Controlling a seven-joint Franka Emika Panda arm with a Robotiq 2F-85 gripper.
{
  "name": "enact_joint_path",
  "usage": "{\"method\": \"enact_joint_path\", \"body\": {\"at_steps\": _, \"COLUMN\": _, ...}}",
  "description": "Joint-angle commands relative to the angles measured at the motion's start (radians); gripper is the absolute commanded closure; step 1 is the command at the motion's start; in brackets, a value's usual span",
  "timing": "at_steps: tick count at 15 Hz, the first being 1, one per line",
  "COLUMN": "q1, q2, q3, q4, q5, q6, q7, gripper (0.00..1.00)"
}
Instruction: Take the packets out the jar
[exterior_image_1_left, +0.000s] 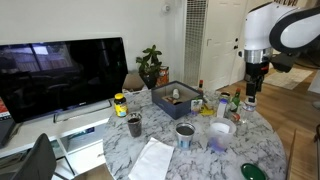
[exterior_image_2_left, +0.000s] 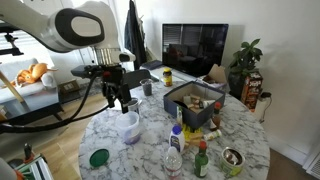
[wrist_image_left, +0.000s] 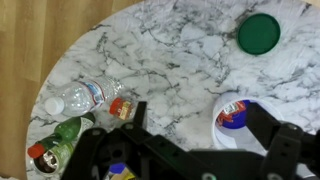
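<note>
While the round marble table (exterior_image_1_left: 200, 155) fills the lower half of both exterior views, we see the black television (exterior_image_1_left: 60, 75) behind it at the left of the frame, and the white arm (exterior_image_2_left: 80, 25) reaches in from the upper left in an exterior view. Near the table's middle sits a dark blue tray (exterior_image_2_left: 195, 100) of odds and ends, with a leafy plant (exterior_image_1_left: 150, 65) behind it. At the arm's end the gripper (exterior_image_2_left: 120, 100) hangs well above the jar (exterior_image_2_left: 129, 128), and its jaws are spread apart, grasping nothing. The jar stands upright on the marble, left of centre in that frame and near the table's edge. In the wrist view the gripper comes in from the bottom edge, its dark fingers (wrist_image_left: 132, 112) wide apart, and the jar shows at the lower right, partly hidden behind one finger. A clear water bottle (wrist_image_left: 80, 100) stands upright at the left of that view, with a green bottle (wrist_image_left: 65, 130) just below it. A grey tin (exterior_image_1_left: 185, 135) and a dark cup (exterior_image_1_left: 134, 125) stand apart from the jar toward the lower middle of an exterior view. A round green lid (wrist_image_left: 260, 33) lies flat at the upper right of the wrist view, well apart from the jar. Smallest of all, the packets (wrist_image_left: 233, 116) show as a red patch inside the jar's mouth; we cannot tell how many there are.
</note>
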Motion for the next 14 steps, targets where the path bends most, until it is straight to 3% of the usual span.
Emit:
{"method": "enact_joint_path", "body": {"at_steps": 1, "q1": 0.017, "q2": 0.134, "q3": 0.014, "q4": 0.008, "q5": 0.027, "q6": 0.134, "q7": 0.036, "gripper": 0.0}}
{"method": "enact_joint_path", "body": {"at_steps": 7, "q1": 0.039, "q2": 0.306, "q3": -0.009, "q4": 0.004, "q5": 0.096, "q6": 0.289, "q7": -0.062, "gripper": 0.0}}
{"method": "enact_joint_path", "body": {"at_steps": 8, "q1": 0.027, "q2": 0.243, "q3": 0.004, "q4": 0.001, "q5": 0.056, "q6": 0.229, "q7": -0.019, "gripper": 0.0}}
{"method": "enact_joint_path", "body": {"at_steps": 14, "q1": 0.026, "q2": 0.284, "q3": 0.003, "q4": 0.014, "q5": 0.068, "q6": 0.256, "q7": -0.005, "gripper": 0.0}}
